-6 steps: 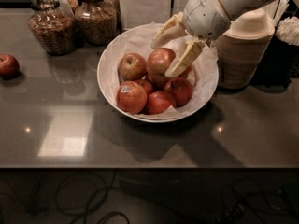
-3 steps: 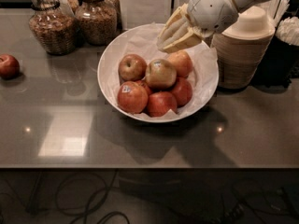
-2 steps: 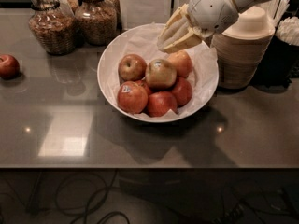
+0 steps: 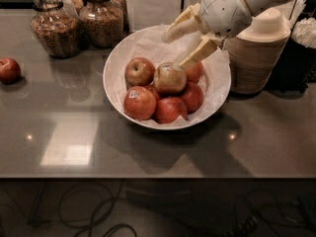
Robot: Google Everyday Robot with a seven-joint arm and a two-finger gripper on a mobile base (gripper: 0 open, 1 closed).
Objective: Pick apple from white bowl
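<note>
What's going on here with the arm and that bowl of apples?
The robot's gripper hovers over the back of the white bowl, jaws apart and holding nothing. Its lower tip is close above the topmost apple of the pile. No apple has been lifted out yet. A lone apple lies on the table at the left.

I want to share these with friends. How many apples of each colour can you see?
Round red apples: 7, with 6 in the wide white bowl, 1 on the grey table.
Round yellowish apple: 1, by the robot's open hand above the bowl.
Total: 8
</note>
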